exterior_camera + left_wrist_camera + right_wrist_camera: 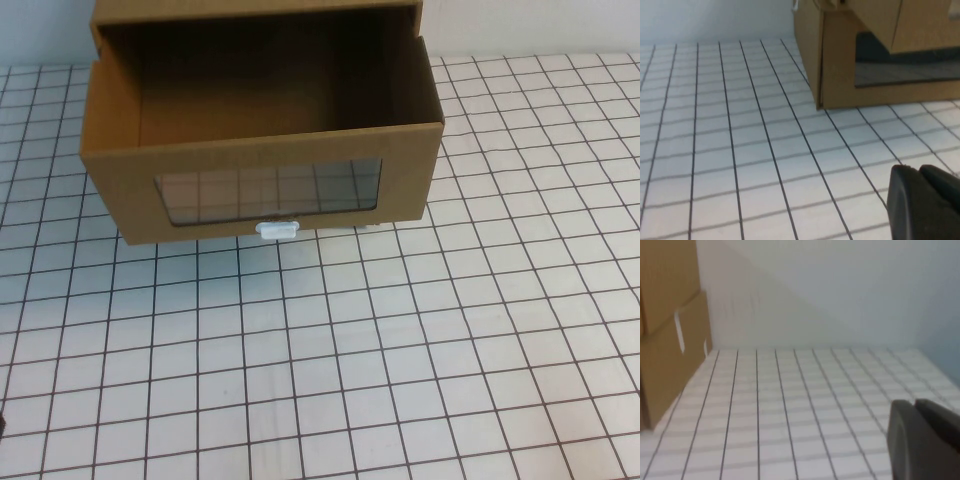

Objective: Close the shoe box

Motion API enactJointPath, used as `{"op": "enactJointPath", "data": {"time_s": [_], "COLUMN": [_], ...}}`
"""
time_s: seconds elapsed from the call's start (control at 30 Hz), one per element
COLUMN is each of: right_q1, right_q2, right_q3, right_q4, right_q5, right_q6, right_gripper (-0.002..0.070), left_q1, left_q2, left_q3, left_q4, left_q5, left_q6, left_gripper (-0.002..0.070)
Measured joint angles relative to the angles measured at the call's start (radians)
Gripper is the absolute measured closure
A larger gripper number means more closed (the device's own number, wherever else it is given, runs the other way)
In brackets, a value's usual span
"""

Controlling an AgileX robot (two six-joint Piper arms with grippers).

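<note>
Gridded white bench (400, 380) near you. Left hand (925, 200) and right hand (925, 435) low, well short of shoe box (260, 150), probably parked; you cannot tell finger state. Far side: brown cardboard drawer pulled out, window (270, 190) forward, white tab (277, 230) beneath, interior empty.

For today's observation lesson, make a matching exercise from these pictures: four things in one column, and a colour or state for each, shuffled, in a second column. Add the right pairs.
Things:
1. shoe box
2. pull tab
3. window
4. left gripper

Colour or state:
A. white, under the window
B. black, low over the gridded table, apart from the box
C. brown cardboard, drawer pulled out
D. clear, grid lines showing through

Pairs: 1-C, 2-A, 3-D, 4-B.

The right gripper is also black, over the table beside the box.
</note>
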Motion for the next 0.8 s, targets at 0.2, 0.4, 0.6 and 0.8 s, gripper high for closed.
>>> {"op": "enactJointPath", "data": {"time_s": [0.2, 0.4, 0.6, 0.8], "right_q1": [0.0, 0.0, 0.0, 0.0], "right_q2": [0.0, 0.0, 0.0, -0.006], "right_q3": [0.0, 0.0, 0.0, 0.0], "right_q4": [0.0, 0.002, 0.004, 0.004], "right_q5": [-0.286, -0.497, -0.67, -0.822], "right_q6": [0.0, 0.0, 0.0, 0.0], "right_gripper": [0.0689, 0.0689, 0.0689, 0.069], "left_q1": [0.0, 0.0, 0.0, 0.0], "left_q2": [0.0, 0.0, 0.0, -0.002], "left_q3": [0.0, 0.0, 0.0, 0.0], "left_q4": [0.0, 0.0, -0.006, -0.01], "left_q5": [-0.212, -0.496, -0.813, -1.036], "left_q6": [0.0, -0.007, -0.029, -0.049], "left_gripper": [0.0679, 0.0679, 0.0679, 0.0679]}}
